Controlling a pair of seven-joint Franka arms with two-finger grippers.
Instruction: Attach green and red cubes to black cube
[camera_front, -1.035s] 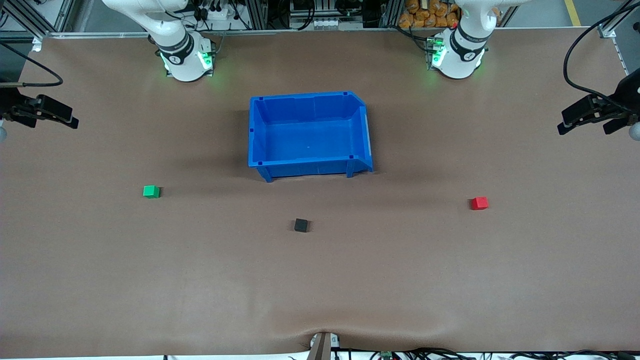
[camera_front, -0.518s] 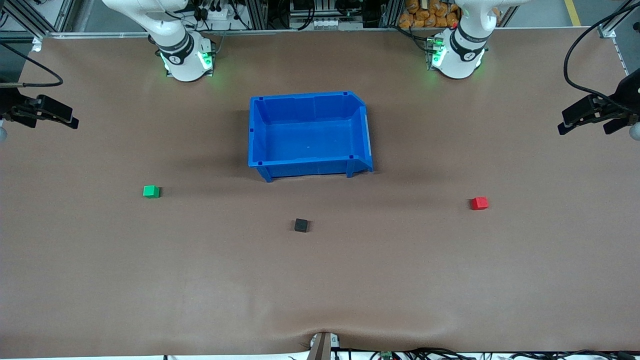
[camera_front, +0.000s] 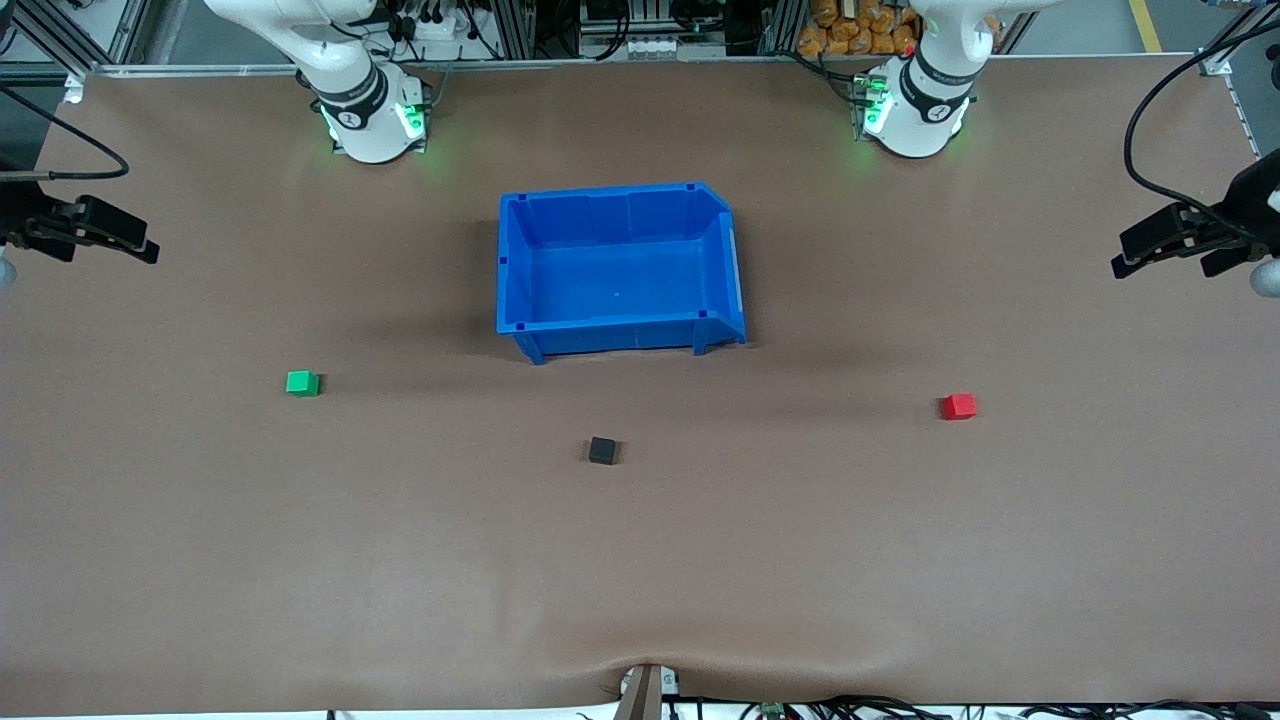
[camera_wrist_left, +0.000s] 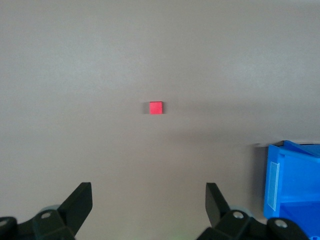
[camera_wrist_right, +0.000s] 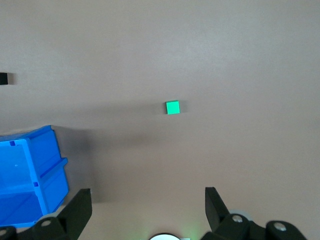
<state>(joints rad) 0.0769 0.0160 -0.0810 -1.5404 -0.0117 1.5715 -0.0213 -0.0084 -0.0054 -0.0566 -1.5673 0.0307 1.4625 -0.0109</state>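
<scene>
While a small matte black cube (camera_front: 602, 450) sits mid-counter, nearer the front camera than the blue plastic bin (camera_front: 617, 268), a bright green cube (camera_front: 302, 382) lies well apart toward the right arm's end; a bright red cube (camera_front: 958, 405) toward the left arm's; both pincers, left (camera_wrist_left: 149, 204) and right (camera_wrist_right: 149, 210), hang spread wide and empty over the brown counter (camera_front: 400, 560).

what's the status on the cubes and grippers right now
Left gripper open, high over red cube. Right gripper open, high over green cube. Black cube alone, mid-table. Nothing attached; nothing blocking.
</scene>
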